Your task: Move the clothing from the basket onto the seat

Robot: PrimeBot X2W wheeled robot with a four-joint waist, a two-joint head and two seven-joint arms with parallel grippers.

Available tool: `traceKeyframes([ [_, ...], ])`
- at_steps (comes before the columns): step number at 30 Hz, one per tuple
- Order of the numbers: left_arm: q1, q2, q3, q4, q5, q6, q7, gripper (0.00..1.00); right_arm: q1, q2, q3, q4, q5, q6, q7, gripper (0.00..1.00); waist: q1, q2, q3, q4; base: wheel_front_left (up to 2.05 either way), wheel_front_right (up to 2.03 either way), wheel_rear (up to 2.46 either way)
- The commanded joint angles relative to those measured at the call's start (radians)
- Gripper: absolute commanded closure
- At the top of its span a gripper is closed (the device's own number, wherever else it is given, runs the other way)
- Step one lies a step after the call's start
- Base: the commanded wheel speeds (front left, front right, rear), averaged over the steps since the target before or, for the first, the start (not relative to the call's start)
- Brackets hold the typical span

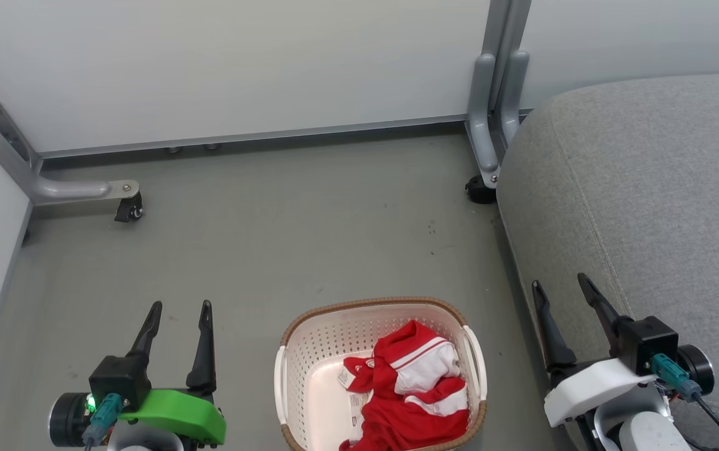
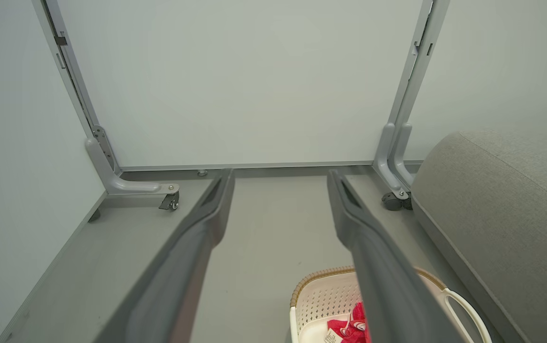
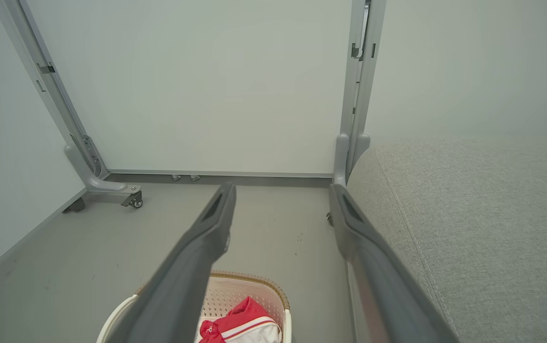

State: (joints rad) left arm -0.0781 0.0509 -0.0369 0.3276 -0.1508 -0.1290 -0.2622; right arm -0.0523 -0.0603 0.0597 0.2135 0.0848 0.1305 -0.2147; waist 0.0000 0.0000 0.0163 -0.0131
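Both arms low, wrists level. Left claw point(image 1: 180, 312) and right claw point(image 1: 560, 284) spread wide, empty, fingers pointing forward.

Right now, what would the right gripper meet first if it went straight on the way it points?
Likely the grey floor just before the partition. The right gripper runs close beside the seat, and depth is unclear.

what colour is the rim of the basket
Brown, with a woven look, on the cream-white basket; clearest in the head view.
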Motion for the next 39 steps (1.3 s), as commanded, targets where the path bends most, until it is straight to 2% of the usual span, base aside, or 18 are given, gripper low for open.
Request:
traceKeyframes([
  [1,0.0,0.001,0.002,0.002,0.011,-0.003,-0.004,0.0,0.008,0.001,-0.003,-0.004,-0.007,0.0,-0.008,0.0,0.0,0.0,0.0,0.0,0.0,0.0,0.0],
  [10,-0.013,0.0,0.01,-0.001,0.007,-0.003,-0.004,0.0,0.001,0.004,-0.002,-0.017,0.008,0.0,-0.009,0.0,0.0,0.0,0.014,-0.001,0.0,0.0,0.0],
  [17,-0.06,0.0,-0.025,-0.007,0.012,0.0,-0.002,0.0,-0.046,0.005,0.003,-0.049,0.012,0.0,-0.012,0.0,0.0,0.0,0.095,-0.018,0.0,0.0,0.0],
  [27,-0.207,0.001,-0.186,0.061,0.043,-0.001,-0.002,0.0,-0.167,0.005,0.01,-0.1,0.026,0.0,-0.029,0.0,0.0,0.0,0.298,-0.072,0.0,0.0,0.0],
  [39,-0.489,0.002,-0.432,0.298,0.067,-0.003,-0.002,0.0,-0.328,0.007,0.034,-0.15,0.042,0.0,-0.05,0.0,0.0,0.0,0.59,-0.153,0.0,0.0,0.0],
])
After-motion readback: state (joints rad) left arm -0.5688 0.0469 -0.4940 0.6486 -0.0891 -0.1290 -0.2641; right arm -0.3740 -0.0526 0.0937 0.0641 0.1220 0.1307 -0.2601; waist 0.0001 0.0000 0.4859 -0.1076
